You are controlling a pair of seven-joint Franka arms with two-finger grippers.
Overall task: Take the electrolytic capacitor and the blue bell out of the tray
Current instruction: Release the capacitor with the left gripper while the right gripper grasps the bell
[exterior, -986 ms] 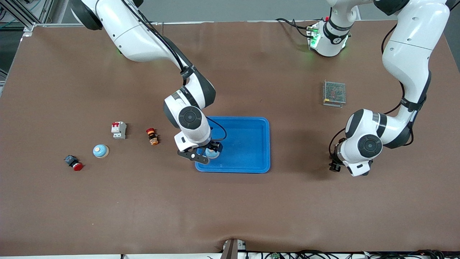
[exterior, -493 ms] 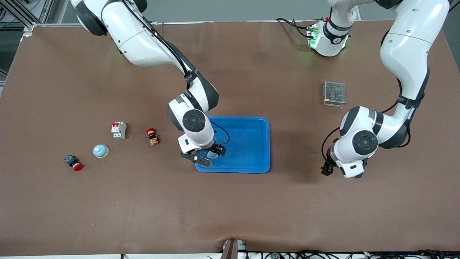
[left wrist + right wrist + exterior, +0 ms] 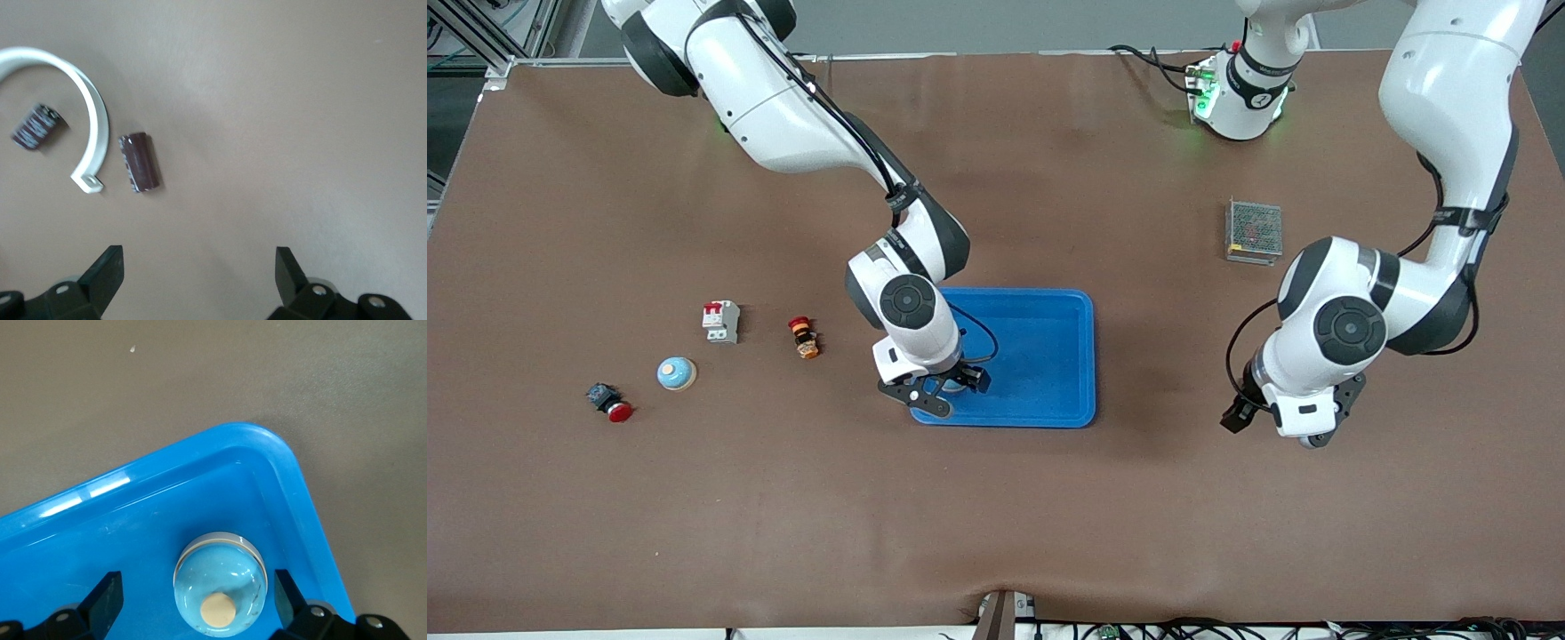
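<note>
A light blue bell (image 3: 220, 580) with a cream button sits in the blue tray (image 3: 1040, 356), in the corner nearest the front camera toward the right arm's end. My right gripper (image 3: 941, 391) is open over it; in the right wrist view the gripper (image 3: 195, 587) has one finger on each side of the bell, not touching it. My left gripper (image 3: 1254, 416) is open and empty over bare table toward the left arm's end. In the left wrist view, a dark maroon capacitor (image 3: 140, 162) lies ahead of the gripper (image 3: 198, 257), beside a white C-shaped clamp (image 3: 93, 120) and a second capacitor (image 3: 37, 128).
A second blue bell (image 3: 676, 373), a white circuit breaker (image 3: 720, 320), a red-and-orange button (image 3: 803, 337) and a red push button (image 3: 610, 403) lie toward the right arm's end. A metal mesh box (image 3: 1254, 231) sits near the left arm.
The right gripper has shifted slightly over the tray corner, with the bell now hidden under it in the front view. The left arm's hand has turned and risen.
</note>
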